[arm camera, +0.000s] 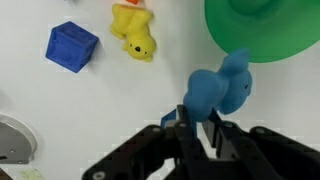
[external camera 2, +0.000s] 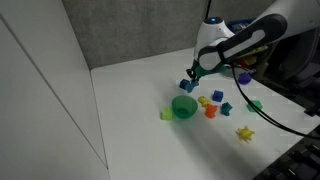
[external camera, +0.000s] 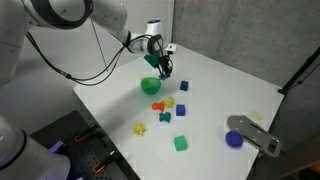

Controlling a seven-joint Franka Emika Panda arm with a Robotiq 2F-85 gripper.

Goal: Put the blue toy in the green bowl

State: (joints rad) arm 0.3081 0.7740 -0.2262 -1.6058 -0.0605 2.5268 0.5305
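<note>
Your gripper (arm camera: 203, 128) is pinching the blue toy (arm camera: 220, 88) by its lower end, just beside the green bowl's (arm camera: 265, 30) rim; it looks light, soft and matte, so squeeze that narrow end squarely.

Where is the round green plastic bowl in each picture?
In an exterior view: the round green plastic bowl sits near the middle, slightly left.
In an exterior view: it sits just right of the middle, a little low.
Wrist view: its rim fills the top right corner.
Shared landmark: the pale blue plastic toy held in the end effector, close beside the bowl.
</note>
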